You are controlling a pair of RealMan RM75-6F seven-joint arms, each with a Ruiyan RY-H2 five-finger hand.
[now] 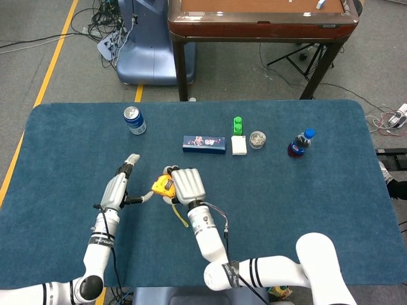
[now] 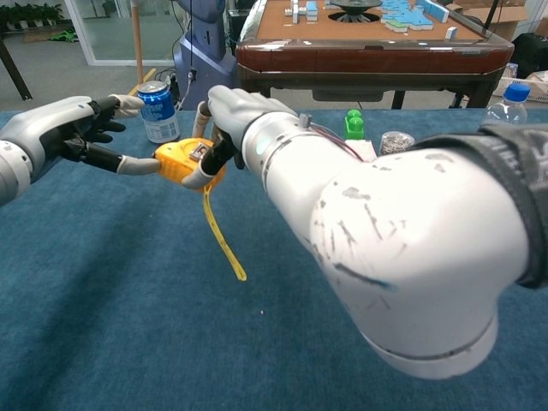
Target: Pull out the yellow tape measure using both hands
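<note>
the yellow tape measure (image 2: 182,160) is held a little above the blue table cover (image 1: 305,190), and every other place here is given relative to it. its case is gripped by the right hand (image 1: 185,185), which is closed on it from the right; in the chest view the thumb is seen across the near side of the case and the fingers (image 2: 205,171) behind it, so that it is carried rather than rested. such a grip is judged to serve as the anchor against which the blade can be drawn.

the left hand (image 2: 64,128) lies just to the left of the tape measure, with one finger (image 2: 137,163) stretched out to touch the case's left side and the others held back and apart; nothing is held by it. this is read as steadying, or as a reach toward the blade's tip, and which of the two cannot be told.

a yellow wrist strap hangs down from the case toward the near edge of the cover, its free end unheld. the pull is judged to be not yet made.

beyond the tape measure and to its left stands a blue can (image 1: 134,120); a flat blue box (image 1: 204,144) lies just beyond it, and a blue-capped bottle (image 1: 299,143) stands well off to its right.
</note>
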